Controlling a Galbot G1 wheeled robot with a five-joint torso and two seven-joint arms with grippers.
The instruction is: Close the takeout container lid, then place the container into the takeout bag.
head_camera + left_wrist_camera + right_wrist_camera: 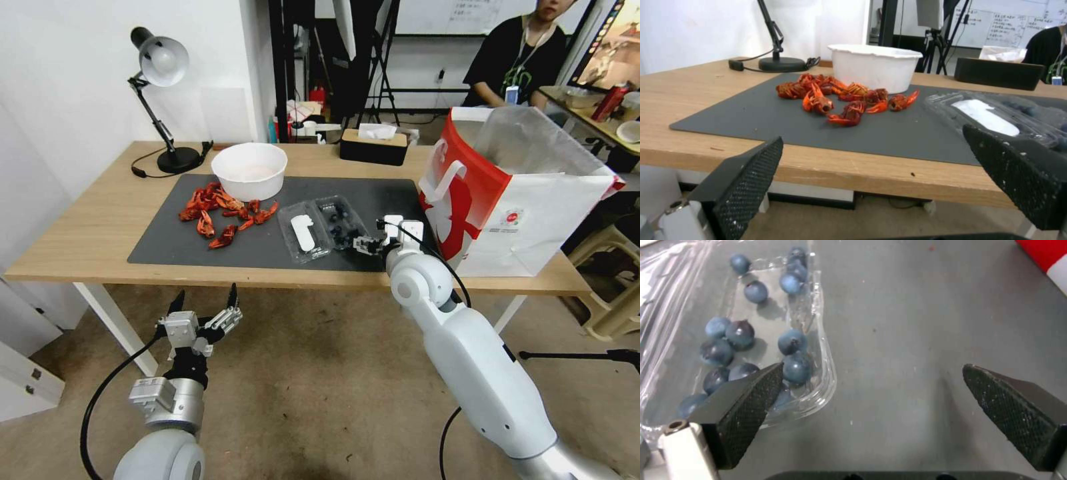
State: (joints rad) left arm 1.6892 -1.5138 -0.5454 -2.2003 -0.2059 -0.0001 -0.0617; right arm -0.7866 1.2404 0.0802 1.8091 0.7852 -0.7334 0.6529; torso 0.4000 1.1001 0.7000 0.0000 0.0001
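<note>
We see the takeout container (339,223) lying open on the dark mat (200,247), its lid (304,233) flat at its 9 o'clock, label up. The takeout bag (527,220) stands at its 3 o'clock. Our right gripper (365,245) hovers at the container's 5 o'clock corner, fingers (746,406) spread, one over the blueberries (740,333). Our left gripper (203,313) is held level in front of the table edge (200,279), fingers apart.

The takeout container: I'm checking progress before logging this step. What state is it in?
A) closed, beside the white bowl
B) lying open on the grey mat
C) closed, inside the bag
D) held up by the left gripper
B: the takeout container lies open on the grey mat, its lid folded flat beside the blueberry half, with the open right gripper at its edge.
</note>
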